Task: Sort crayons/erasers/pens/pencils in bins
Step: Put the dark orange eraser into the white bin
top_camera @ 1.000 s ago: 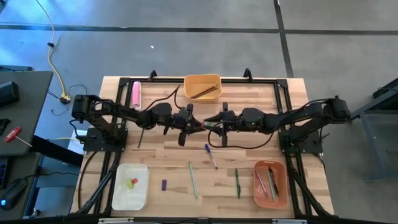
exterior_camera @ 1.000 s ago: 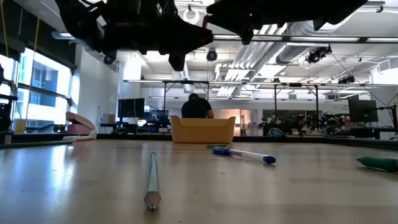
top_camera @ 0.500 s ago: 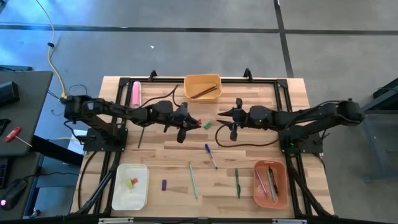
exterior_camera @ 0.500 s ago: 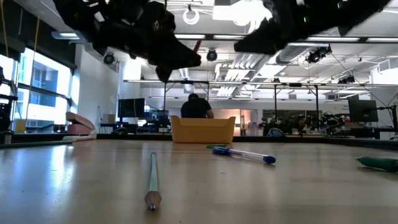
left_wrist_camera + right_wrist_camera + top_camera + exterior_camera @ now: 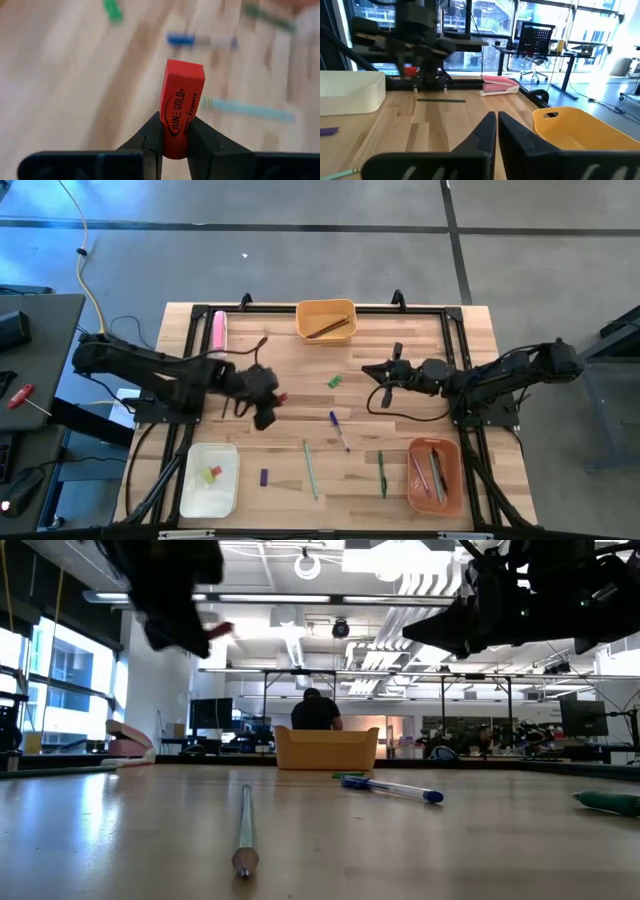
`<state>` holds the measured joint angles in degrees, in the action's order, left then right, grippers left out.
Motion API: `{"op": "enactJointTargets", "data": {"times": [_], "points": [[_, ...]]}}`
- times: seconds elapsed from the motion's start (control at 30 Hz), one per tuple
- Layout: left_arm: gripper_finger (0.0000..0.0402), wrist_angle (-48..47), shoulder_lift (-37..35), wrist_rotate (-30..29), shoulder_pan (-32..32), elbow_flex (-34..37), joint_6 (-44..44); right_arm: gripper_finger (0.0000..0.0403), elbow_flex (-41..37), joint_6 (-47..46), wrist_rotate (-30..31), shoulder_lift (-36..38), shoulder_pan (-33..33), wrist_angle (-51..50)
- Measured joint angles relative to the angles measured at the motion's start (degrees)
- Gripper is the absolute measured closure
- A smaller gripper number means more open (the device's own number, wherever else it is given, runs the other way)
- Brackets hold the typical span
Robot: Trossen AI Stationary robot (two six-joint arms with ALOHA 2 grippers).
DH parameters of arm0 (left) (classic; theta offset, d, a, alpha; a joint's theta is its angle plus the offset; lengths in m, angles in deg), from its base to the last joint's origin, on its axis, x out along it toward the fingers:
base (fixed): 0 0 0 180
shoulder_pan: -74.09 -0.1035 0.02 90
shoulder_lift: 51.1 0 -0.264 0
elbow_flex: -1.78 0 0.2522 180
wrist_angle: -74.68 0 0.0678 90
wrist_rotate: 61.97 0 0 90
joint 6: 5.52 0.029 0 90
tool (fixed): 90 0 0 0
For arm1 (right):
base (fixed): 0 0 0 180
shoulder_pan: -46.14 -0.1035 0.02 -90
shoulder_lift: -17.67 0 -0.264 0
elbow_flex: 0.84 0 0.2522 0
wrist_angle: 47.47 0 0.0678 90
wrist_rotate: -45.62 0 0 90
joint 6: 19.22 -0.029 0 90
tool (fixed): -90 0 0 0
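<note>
My left gripper [image 5: 270, 402] hangs over the table's left middle, shut on a red eraser [image 5: 181, 107], which also shows in the low view as the red eraser [image 5: 220, 630] high above the table. My right gripper [image 5: 496, 119] is shut and empty, in the air right of centre as the right gripper [image 5: 368, 370]. A green eraser [image 5: 334, 381] lies on the wood between the arms. Yellow bin [image 5: 325, 320] holds a pencil, white bin [image 5: 209, 480] holds short pieces, and salmon bin [image 5: 435, 475] holds pens. My left gripper pinches one end of the red eraser [image 5: 175, 142] between its two fingers. The rest of the eraser sticks out past the fingertips, along the fingers. The fingers come from the table's left, slanting down. The eraser is lifted clear of the table.
Loose on the near half lie a blue pen [image 5: 340, 430], a teal pencil [image 5: 310, 468], a green pen [image 5: 381, 473] and a purple crayon [image 5: 264, 477]. A pink bar [image 5: 218, 330] sits at the far left. A dark pencil [image 5: 440, 100] lies by the left arm.
My left gripper has drawn back from the table's middle toward the left and near edges, carrying the red eraser clear of the table. My right gripper has pulled away from that meeting point toward the table's right edge.
</note>
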<state>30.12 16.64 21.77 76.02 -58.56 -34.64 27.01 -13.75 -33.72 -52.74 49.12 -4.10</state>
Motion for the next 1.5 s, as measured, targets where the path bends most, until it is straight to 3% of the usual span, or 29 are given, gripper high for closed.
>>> {"op": "enactJointTargets", "data": {"times": [0.23, 0.4, 0.63, 0.83, 1.03, 1.5], "points": [[0.0357, -21.94, 0.26, 3.99, 16.03, -9.4, -22.97, 0.0399, 0.02, 3.41, -0.02, 0.01, 0.0, 1.45], [0.0357, -26.48, 0.48, 8.32, 29.83, -10.18, -40.44, 0.0402, 0.04, 4.03, -0.02, 0.02, 0.0, 1.44], [0.0357, -30.77, 7.28, 8.61, 44.22, -10.02, -54.67, 0.0402, 0.04, 4.03, -0.07, 0.02, 0.0, 1.44], [0.0357, -30.21, 15.97, 10.04, 49.38, -9.99, -53.15, 0.0402, 0.04, 4.03, -0.07, 0.02, 0.0, 1.44], [0.0357, -23.79, 22.72, 11.19, 49.99, -9.95, -48.26, 0.0403, 0.04, 4.03, -0.07, 0.02, 0.0, 1.44], [0.0357, -14.94, 30.33, 17.44, 51.54, -9.95, -44.18, 0.0403, 0.07, 4.03, -0.08, 0.02, 0.0, 1.42]]}}
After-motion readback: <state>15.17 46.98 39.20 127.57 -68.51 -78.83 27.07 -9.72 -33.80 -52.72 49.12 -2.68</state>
